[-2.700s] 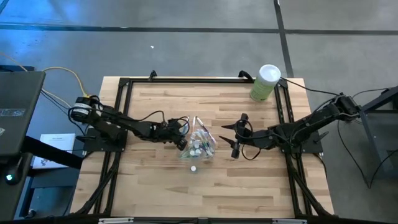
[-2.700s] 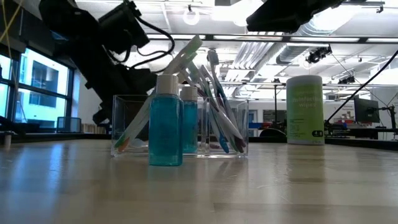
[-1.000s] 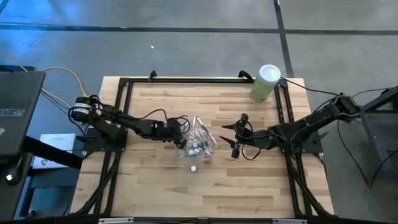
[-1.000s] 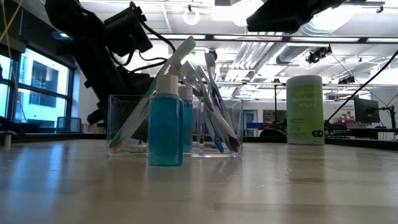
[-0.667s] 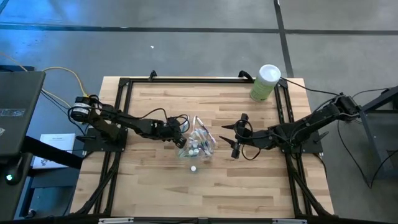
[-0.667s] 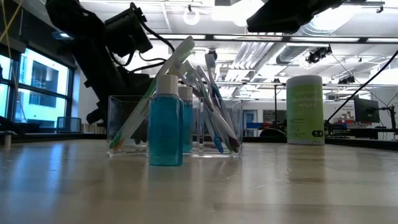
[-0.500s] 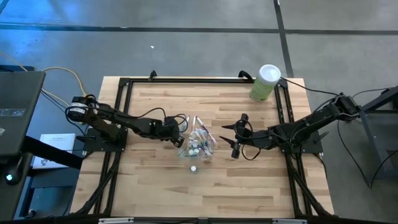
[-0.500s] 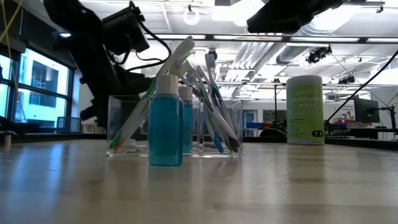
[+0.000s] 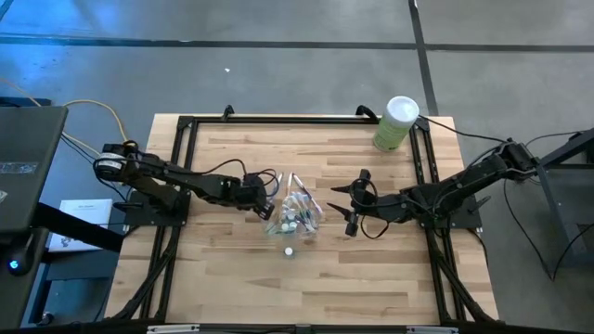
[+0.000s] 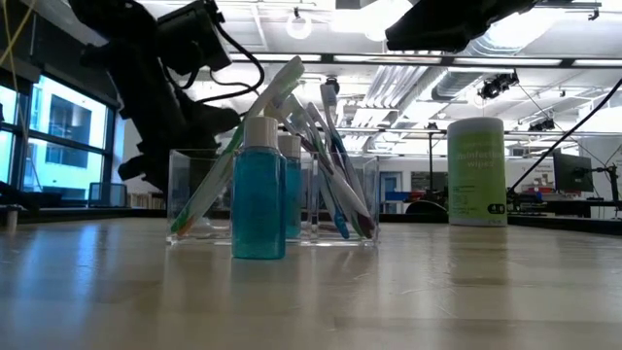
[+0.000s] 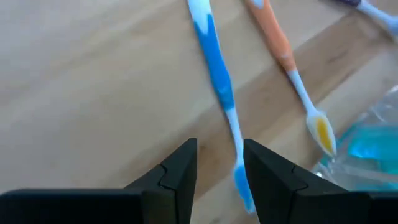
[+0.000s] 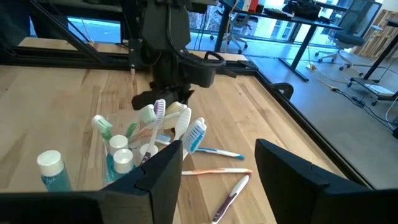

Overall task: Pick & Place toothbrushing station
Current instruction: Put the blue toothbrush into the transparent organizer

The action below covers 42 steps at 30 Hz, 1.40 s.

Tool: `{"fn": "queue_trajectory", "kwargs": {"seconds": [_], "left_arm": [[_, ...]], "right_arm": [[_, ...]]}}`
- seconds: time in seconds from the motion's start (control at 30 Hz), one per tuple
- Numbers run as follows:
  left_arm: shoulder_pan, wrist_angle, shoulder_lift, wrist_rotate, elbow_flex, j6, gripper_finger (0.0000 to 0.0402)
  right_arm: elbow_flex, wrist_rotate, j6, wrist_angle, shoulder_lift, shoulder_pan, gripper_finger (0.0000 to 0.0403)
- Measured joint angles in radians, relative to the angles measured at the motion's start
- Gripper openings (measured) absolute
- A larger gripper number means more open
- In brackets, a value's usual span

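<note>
left gripper (image 9: 263, 192) beside the clear holder (image 9: 295, 215), fingers parted, grasping nothing.
a blue toothbrush (image 11: 219, 93) lies on the table just ahead; right gripper (image 9: 354, 198) waits opposite, released.

Left end effector (image 9: 264, 189) low over the surface, fingers narrowly parted; right end effector (image 9: 351, 203) facing it, fingers spread wide

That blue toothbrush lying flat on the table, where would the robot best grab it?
Probably mid-handle, from straight above. The blue toothbrush lies flat on the table, apart from the orange toothbrush, so fingers could straddle its thin handle crosswise. The left gripper hovers open beside it already; the right gripper waits farther off.
</note>
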State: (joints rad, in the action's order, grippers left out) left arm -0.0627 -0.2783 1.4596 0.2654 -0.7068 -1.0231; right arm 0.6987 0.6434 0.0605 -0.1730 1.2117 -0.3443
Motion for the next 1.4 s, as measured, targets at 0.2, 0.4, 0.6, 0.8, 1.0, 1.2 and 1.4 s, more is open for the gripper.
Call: {"fn": "queue_trajectory", "kwargs": {"seconds": [0.2,0.4,0.6,0.8,1.0,1.2,1.4], "left_arm": [[-0.045,0.005,0.001,-0.011,-0.006,-0.005,0.0126],[-0.065,0.010,0.010,0.002,-0.006,-0.023,0.0126],[-0.064,0.043,0.038,0.000,-0.006,-0.027,0.0126],[-0.064,0.052,0.055,-0.013,-0.008,-0.053,0.0126],[-0.064,0.051,0.056,-0.034,-0.008,-0.082,0.0126],[-0.063,0.049,0.057,-0.058,-0.007,-0.104,0.0126],[-0.048,0.044,0.053,-0.062,-0.006,-0.148,0.0126]], "right_arm": [[0.000,0.000,0.000,0.001,0.000,0.000,0.0193],[0.000,0.000,0.000,0.001,0.000,0.000,0.0193],[0.000,0.000,0.023,0.003,0.000,-0.001,0.0193],[0.000,-0.018,0.027,0.005,0.000,-0.001,0.0193],[0.000,-0.023,0.027,0.005,0.000,-0.001,0.0193],[0.000,-0.023,0.027,0.005,0.000,-0.001,0.0193],[0.000,-0.023,0.027,0.005,0.000,-0.001,0.0193]]}}
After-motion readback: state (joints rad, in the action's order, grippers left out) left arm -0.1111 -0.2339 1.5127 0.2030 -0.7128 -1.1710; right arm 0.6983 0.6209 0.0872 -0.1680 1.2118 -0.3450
